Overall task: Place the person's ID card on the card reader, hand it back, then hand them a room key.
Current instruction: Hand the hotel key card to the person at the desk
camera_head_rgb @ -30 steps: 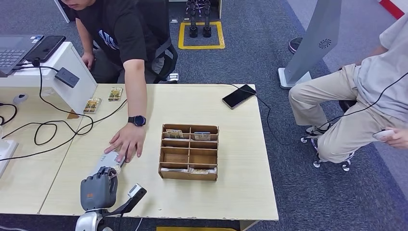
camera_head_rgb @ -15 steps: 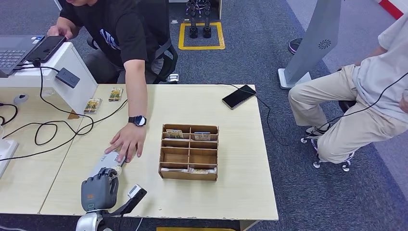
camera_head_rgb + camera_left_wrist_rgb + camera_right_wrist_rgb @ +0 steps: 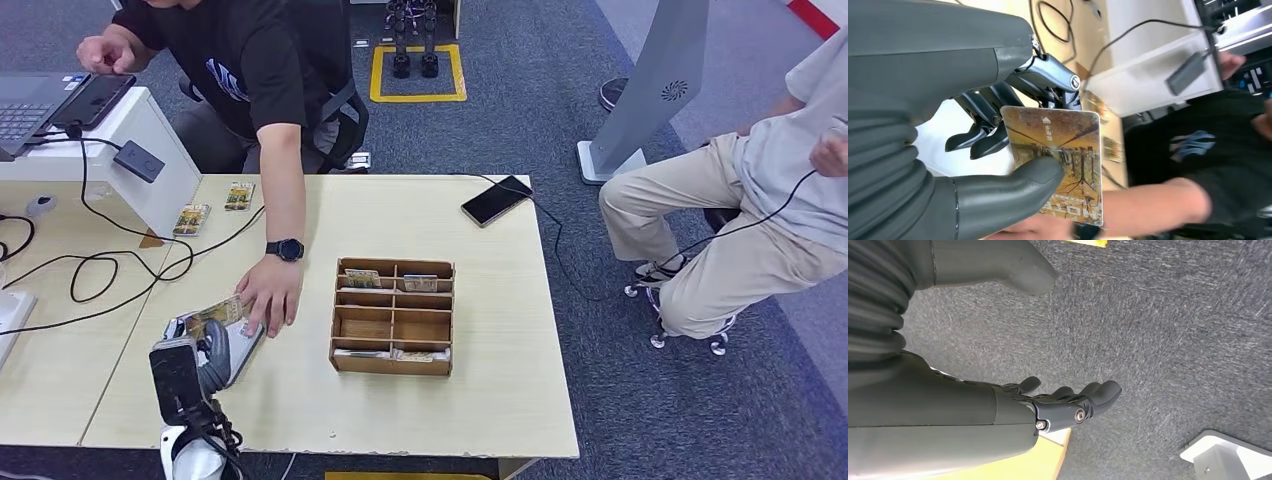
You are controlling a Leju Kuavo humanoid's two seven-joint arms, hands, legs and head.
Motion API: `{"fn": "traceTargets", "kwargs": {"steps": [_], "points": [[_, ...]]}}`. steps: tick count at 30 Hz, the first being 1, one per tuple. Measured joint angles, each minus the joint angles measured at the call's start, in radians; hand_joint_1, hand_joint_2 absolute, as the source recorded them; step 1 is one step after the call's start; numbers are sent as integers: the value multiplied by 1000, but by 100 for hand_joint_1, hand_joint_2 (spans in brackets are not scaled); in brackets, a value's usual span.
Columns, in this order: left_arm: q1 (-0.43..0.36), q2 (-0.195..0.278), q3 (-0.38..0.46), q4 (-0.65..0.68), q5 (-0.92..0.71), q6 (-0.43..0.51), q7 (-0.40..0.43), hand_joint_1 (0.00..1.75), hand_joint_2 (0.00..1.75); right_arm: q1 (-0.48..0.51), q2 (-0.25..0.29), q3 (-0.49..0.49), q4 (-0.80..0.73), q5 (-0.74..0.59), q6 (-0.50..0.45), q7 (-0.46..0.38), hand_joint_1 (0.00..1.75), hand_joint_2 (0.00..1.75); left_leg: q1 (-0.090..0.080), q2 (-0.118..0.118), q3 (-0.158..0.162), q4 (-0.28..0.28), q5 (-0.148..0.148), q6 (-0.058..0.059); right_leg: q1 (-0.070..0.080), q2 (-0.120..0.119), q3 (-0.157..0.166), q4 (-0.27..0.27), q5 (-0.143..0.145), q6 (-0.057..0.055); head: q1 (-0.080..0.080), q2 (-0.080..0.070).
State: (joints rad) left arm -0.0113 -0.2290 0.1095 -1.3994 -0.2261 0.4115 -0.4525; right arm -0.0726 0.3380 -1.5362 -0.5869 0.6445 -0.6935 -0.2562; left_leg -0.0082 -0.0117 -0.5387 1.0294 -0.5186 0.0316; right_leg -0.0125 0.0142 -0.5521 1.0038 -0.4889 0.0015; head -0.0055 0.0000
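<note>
Left hand (image 3: 973, 165) pinches a brown tree-print ID card (image 3: 1060, 162) at the table's near left, beside the person's hand (image 3: 268, 293); right hand (image 3: 1048, 405) hangs spread, holding nothing.

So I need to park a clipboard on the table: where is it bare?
Bare wood lies between the wooden organizer and the phone, and along the table's near edge. It is crowded where the left hand holds the card by the person's hand.
</note>
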Motion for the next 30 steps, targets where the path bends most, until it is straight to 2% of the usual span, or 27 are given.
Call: {"fn": "traceTargets", "kwargs": {"steps": [6,12,16,23,30], "points": [[-46,9,-134,-78,99,17,32,175,175,-1,0,0,-2,-5,0,-7,0,175,0,-1,-1,0,0,0,0,-1,0,0,0,0,0,0],[-106,26,-229,-76,212,33,80,175,175,-4,0,0,-2,-12,0,-26,0,175,0,-1,-1,0,0,0,0,-2,0,0,0,0,0,0],[-199,46,-252,-28,286,15,124,175,175,-14,0,0,5,-1,0,-47,0,175,0,-1,-1,0,0,0,0,-2,0,0,0,0,0,0],[-360,71,-262,109,286,43,162,175,175,-28,0,0,17,24,0,-58,0,175,0,-1,-1,0,0,0,0,-1,0,0,1,-1,0,0],[-493,91,-264,280,169,167,194,175,175,-39,0,0,37,35,0,-85,0,175,0,-1,-2,0,0,0,0,-1,-1,0,1,0,0,0]]}}
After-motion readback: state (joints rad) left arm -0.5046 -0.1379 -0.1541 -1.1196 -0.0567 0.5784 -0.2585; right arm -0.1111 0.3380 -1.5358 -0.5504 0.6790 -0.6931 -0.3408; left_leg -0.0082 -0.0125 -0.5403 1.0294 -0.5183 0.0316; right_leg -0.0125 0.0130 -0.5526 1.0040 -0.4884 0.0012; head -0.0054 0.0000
